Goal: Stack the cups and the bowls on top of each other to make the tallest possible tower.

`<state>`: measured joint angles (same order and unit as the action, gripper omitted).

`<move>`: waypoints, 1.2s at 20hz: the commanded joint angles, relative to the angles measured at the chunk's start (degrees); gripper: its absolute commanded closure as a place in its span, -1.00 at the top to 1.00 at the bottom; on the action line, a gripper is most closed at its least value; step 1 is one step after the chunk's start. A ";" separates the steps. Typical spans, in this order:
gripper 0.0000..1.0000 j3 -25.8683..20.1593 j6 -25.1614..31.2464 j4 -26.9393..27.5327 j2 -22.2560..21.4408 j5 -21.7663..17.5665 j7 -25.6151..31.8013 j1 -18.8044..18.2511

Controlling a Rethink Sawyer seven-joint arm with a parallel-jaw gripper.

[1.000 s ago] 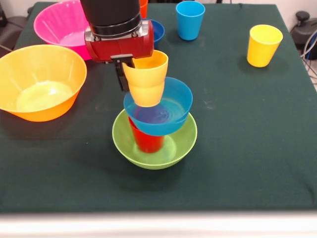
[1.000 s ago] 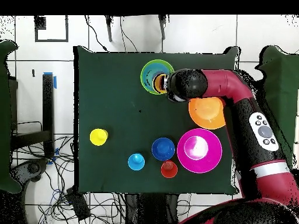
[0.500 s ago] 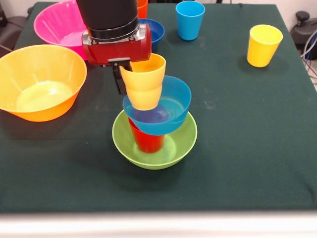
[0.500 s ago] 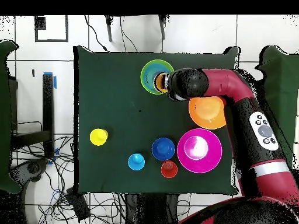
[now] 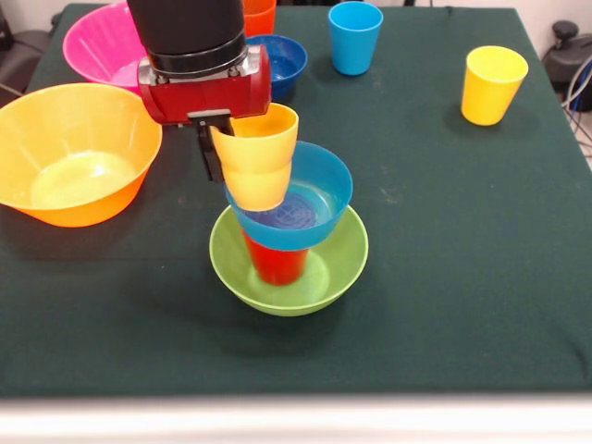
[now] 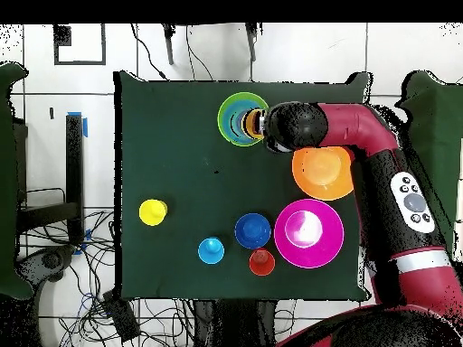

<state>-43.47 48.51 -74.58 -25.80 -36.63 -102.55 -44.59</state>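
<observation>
The tower stands near the table's middle: a green bowl (image 5: 328, 268) holds a red cup (image 5: 276, 265), and a light blue bowl (image 5: 319, 190) sits tilted on that cup. My gripper (image 5: 228, 154) is shut on a yellow cup's (image 5: 255, 155) rim, one finger (image 5: 210, 155) outside the wall. The cup's base hangs at the left part of the light blue bowl; I cannot tell whether it touches. In the overhead view the gripper (image 6: 262, 123) is at the right edge of the green bowl (image 6: 230, 107).
A yellow-orange bowl (image 5: 79, 153) and a pink bowl (image 5: 97, 42) stand at the left. A dark blue bowl (image 5: 282, 57), an orange cup (image 5: 260, 14) and a light blue cup (image 5: 355, 37) are at the back. A second yellow cup (image 5: 493, 83) is at the right.
The gripper has moved slightly left with the yellow cup, over the light blue bowl's left part. The light blue bowl has shifted slightly left.
</observation>
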 commanded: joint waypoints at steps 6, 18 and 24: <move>1.00 0.81 5.27 1.91 -0.59 -3.26 19.64 0.70; 1.00 0.80 5.99 2.79 -0.35 -3.01 19.70 1.35; 1.00 0.78 6.89 2.72 -0.83 -2.64 19.70 1.52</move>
<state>-43.47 48.51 -74.01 -25.99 -36.62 -100.90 -44.62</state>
